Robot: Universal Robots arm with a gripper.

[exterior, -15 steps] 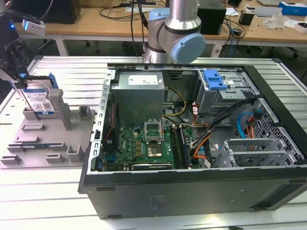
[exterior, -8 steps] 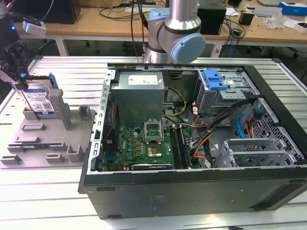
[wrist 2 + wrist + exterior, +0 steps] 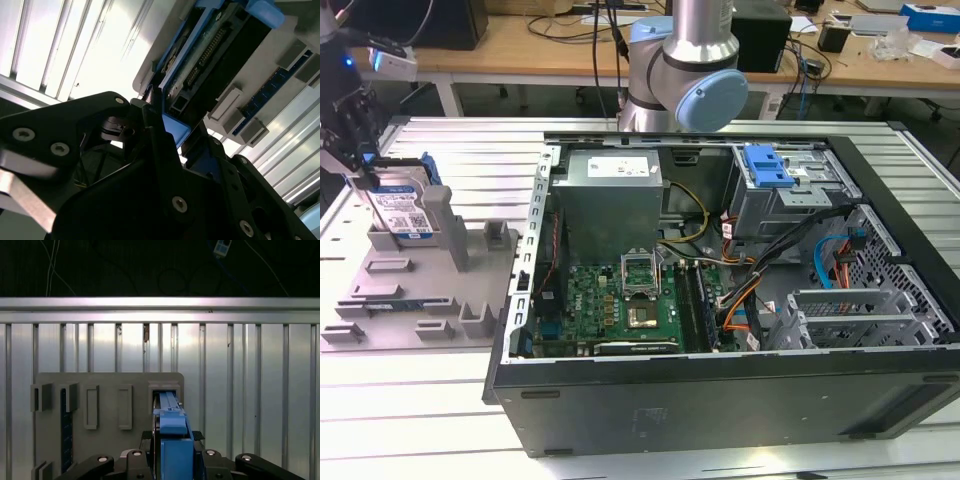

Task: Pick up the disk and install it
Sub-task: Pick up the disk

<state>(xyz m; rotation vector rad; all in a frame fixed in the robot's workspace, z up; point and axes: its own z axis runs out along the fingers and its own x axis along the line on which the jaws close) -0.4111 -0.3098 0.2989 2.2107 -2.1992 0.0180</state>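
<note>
The open computer case [image 3: 720,395] sits well away from our gripper [image 3: 364,172], beyond the grey fixture [image 3: 415,300] directly beneath it. The disk [image 3: 408,212] stands upright in a fixture slot, top edge between our jaws, which are closed on its blue carrier. We judge a straight lift along the slot best, so the carrier doesn't bind

Wooden desk [image 3: 505,48] behind — ribbed metal table [image 3: 410,420] below.

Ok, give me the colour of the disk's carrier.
The carrier is blue; the first wrist view shows it best.
</note>
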